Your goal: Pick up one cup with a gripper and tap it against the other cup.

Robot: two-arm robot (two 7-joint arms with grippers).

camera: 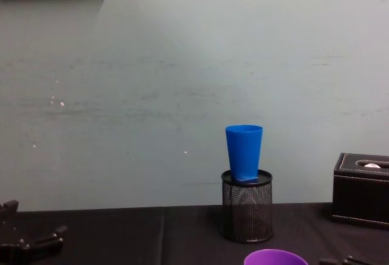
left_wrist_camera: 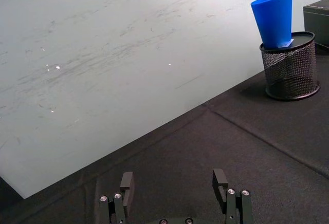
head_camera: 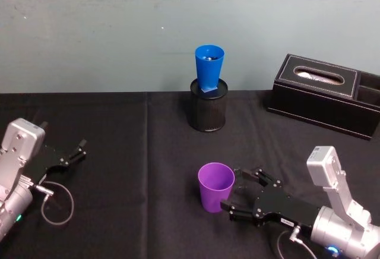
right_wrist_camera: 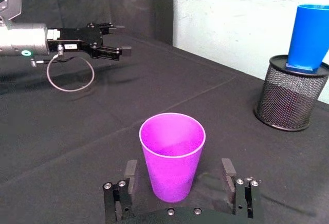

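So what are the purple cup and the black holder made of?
The purple cup looks like smooth plastic: thin wall, slightly shiny, light glowing through. The black holder is probably metal wire mesh: tiny see-through holes, solid rim.

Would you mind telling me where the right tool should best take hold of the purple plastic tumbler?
Grip the purple plastic tumbler by its smooth side wall, in the upper half, coming in level from its right, where the open right tool sits. It stands upright with its mouth up and tapers towards the base, so fingers closing across the wider part should be less likely to slip.
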